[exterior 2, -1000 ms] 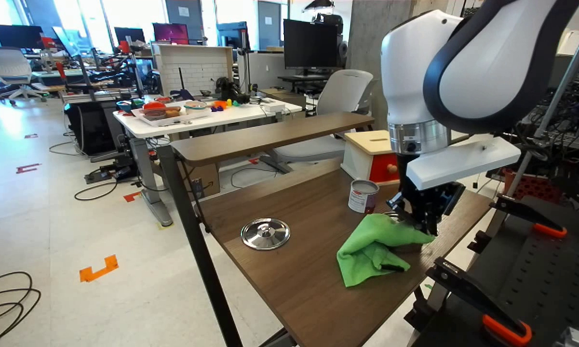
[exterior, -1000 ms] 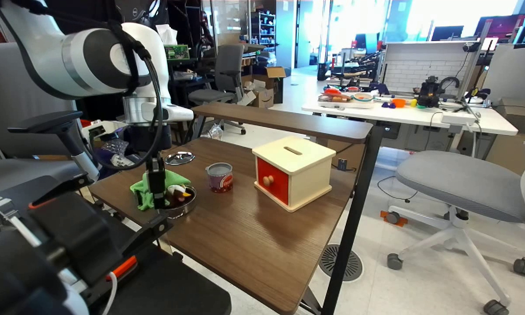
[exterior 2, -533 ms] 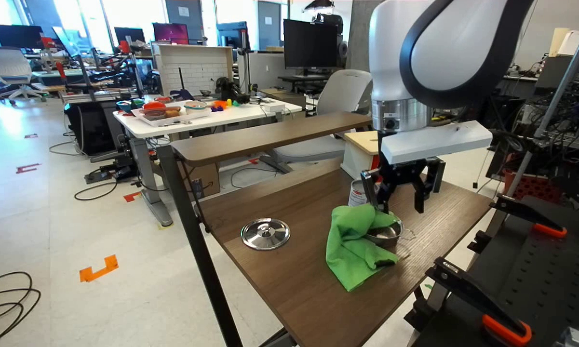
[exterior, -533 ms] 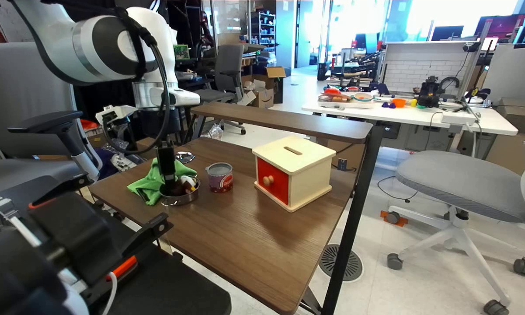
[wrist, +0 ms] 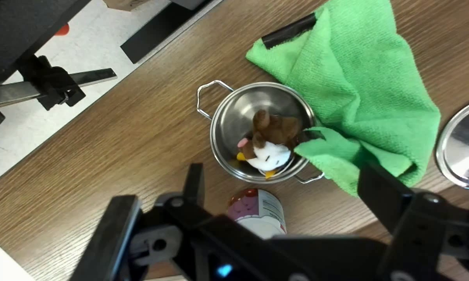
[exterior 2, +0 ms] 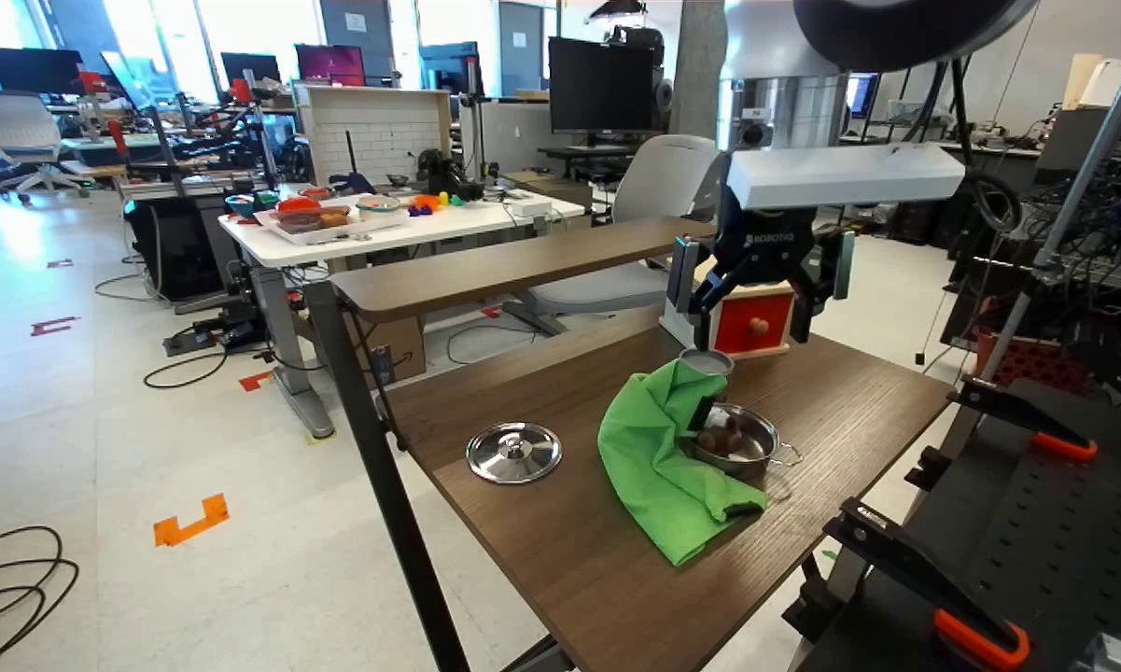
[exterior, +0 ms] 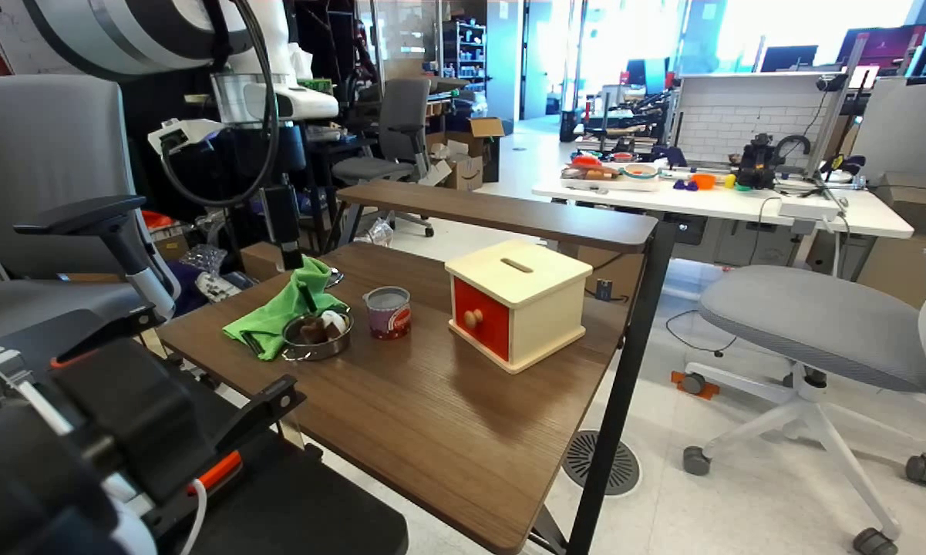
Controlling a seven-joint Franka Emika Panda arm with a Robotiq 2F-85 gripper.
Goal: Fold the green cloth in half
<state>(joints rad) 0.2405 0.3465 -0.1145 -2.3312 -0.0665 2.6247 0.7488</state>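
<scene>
Green cloth (wrist: 382,78) in the wrist view: rumpled on brown table (wrist: 140,128), right beside metal pot (wrist: 234,128), one small flap jutting over the pot's rim. Brown-and-white plush toy (wrist: 273,136) in the pot. Gripper (wrist: 284,178) at the bottom of frame, fingers (wrist: 195,187) spread wide. Labelled can (wrist: 257,210) just below the pot in frame, partly behind the gripper. Metal lid (wrist: 460,148) at right, near the cloth, cut by the frame edge.

In an exterior view: cloth sits toward the left end of the table, peaked, pot just beside it. Gripper seen edge-on, so spread not readable from here; tip close to the cloth's peak, contact can't be told. Can upright near the pot, lid mostly hidden behind cloth. Wooden box (exterior: 536,308) well apart, red drawer (exterior: 490,320) pushed in. Grey chair (exterior: 46,169) at left, white desk (exterior: 663,199) in back.

In an exterior view: cloth left of the pot in frame, raised end in front of the can and hiding part of it, a lower corner with black strip (exterior 2: 745,511) near the pot. Gripper hangs above, jaws clearly parted, drawer visible between them. Lid flat on the table, knob up, apart from the cloth. White bar (exterior 2: 845,175) just above gripper. Black clamp (exterior 2: 915,574) with orange end at right
</scene>
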